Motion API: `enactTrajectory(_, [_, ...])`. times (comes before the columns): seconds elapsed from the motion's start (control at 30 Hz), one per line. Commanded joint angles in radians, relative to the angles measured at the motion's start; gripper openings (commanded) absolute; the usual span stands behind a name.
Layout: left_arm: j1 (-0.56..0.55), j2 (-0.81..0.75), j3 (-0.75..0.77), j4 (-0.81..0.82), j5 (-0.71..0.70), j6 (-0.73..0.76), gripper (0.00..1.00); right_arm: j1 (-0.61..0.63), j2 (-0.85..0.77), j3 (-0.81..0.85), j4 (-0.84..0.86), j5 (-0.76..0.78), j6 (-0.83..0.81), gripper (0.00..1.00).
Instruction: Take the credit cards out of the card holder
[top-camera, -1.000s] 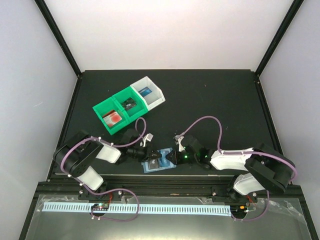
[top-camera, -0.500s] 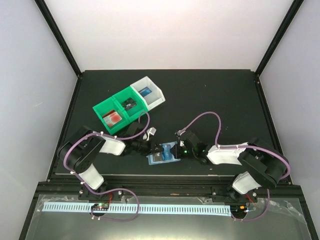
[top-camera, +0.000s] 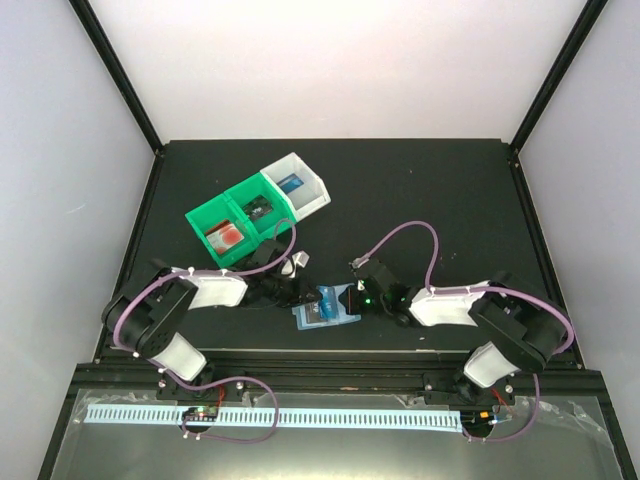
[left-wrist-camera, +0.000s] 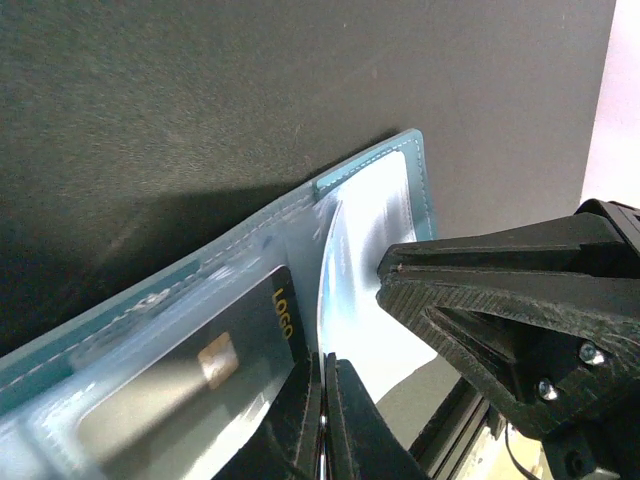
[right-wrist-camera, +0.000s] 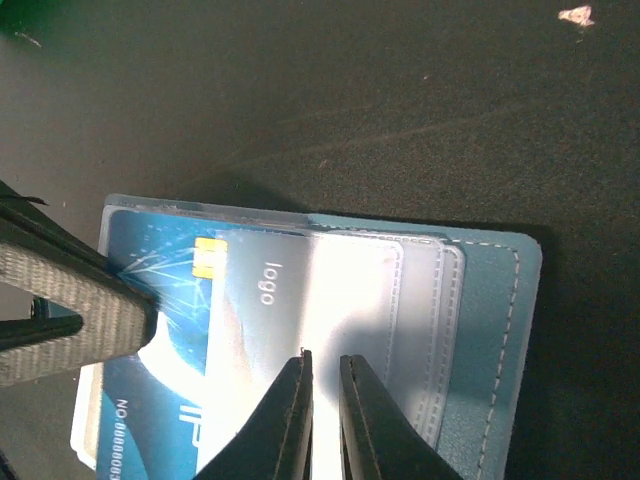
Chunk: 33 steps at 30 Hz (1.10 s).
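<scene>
The pale blue card holder (top-camera: 327, 308) lies open near the table's front, between my two grippers. My left gripper (top-camera: 304, 296) is shut near its middle; in the left wrist view its fingertips (left-wrist-camera: 322, 395) pinch the clear sleeve beside a dark card (left-wrist-camera: 200, 370) marked LOGO. My right gripper (top-camera: 352, 300) has its jaws almost together. In the right wrist view (right-wrist-camera: 322, 390) its tips rest on the holder (right-wrist-camera: 490, 340), over a pale card (right-wrist-camera: 270, 300) next to a blue card (right-wrist-camera: 150, 340). I cannot tell if they pinch anything.
Two joined green bins (top-camera: 205, 217) and a white bin (top-camera: 312, 187) stand at the back left. They hold a red card (top-camera: 226, 237), a dark card (top-camera: 258, 208) and a blue card (top-camera: 291, 184). The table's front edge runs just below the holder.
The holder has moved a little away from the front edge, with both grippers on it. The left arm has stretched further right. The right gripper has moved slightly up and left.
</scene>
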Motion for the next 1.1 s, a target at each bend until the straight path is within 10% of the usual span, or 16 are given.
enactTrajectory(0.0, [0.020,-0.053,-0.015,-0.118,-0.074,0.036,0.02,-0.007,0.050,-0.027,-0.112,0.082,-0.010,0.12])
enactTrajectory(0.47, [0.037,-0.352,-0.056,-0.212,-0.149,0.006,0.02,-0.007,-0.144,-0.004,-0.097,-0.038,-0.026,0.20])
enactTrajectory(1.07, [0.033,-0.757,-0.193,0.070,0.031,-0.238,0.02,0.004,-0.330,-0.155,0.510,-0.422,0.360,0.64])
